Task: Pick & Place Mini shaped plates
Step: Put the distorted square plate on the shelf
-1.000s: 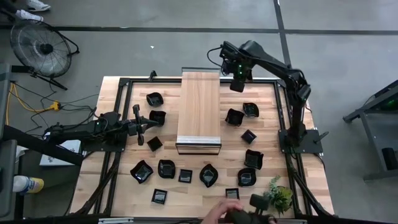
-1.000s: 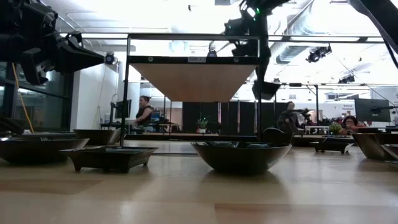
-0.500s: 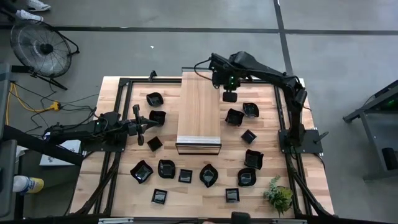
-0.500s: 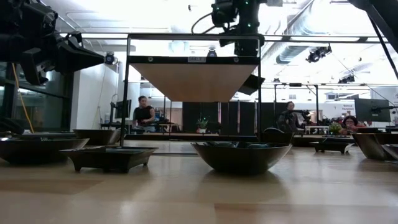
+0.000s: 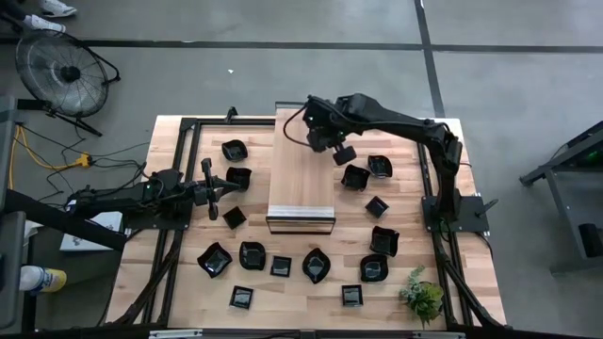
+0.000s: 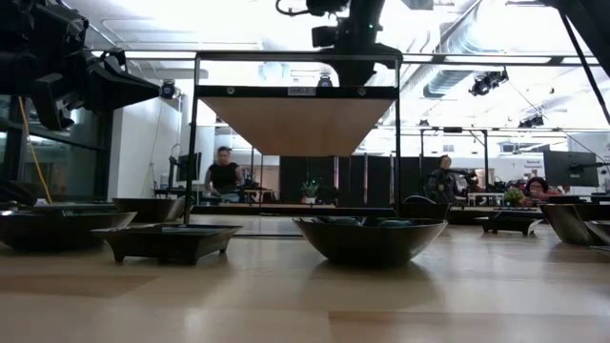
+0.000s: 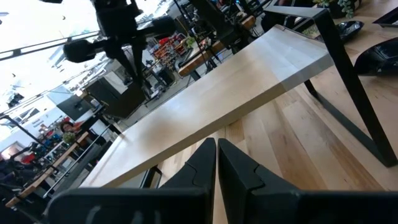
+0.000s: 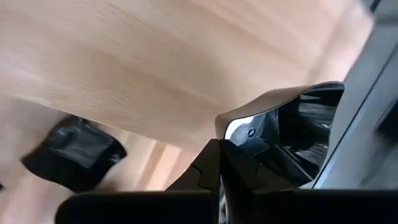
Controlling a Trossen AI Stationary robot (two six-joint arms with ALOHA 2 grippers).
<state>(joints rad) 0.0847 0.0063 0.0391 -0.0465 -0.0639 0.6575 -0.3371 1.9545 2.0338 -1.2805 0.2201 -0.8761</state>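
**Ana:** Over the raised wooden shelf (image 5: 301, 165) at the table's middle, what is the right gripper (image 5: 337, 151) doing?

**Ben:** It hangs above the shelf's far right edge, fingers clenched on a small black dish (image 8: 280, 134). The right wrist view shows the glossy rim pinched between the two dark fingertips, with pale shelf wood behind it.

**Ana:** And the left gripper (image 5: 209, 188)?

**Ben:** It waits on the left side of the table (image 5: 170, 292), just beside the shelf's frame, pointing toward it. Its fingers (image 7: 239, 171) are pressed together and carry nothing.

**Ana:** Where are the other mini shaped plates (image 5: 316, 266)?

**Ben:** They are scattered around the shelf on the table top. Three lie left of it, near the left gripper. Four or so sit right of it, two of them close under the right arm. A loose row runs along the near side, with two more at the near edge.

**Ana:** Anything else on the table?

**Ben:** A small green plant (image 5: 422, 297) stands at the near right corner. From the low view, dishes fill the foreground and people sit in the room far behind.
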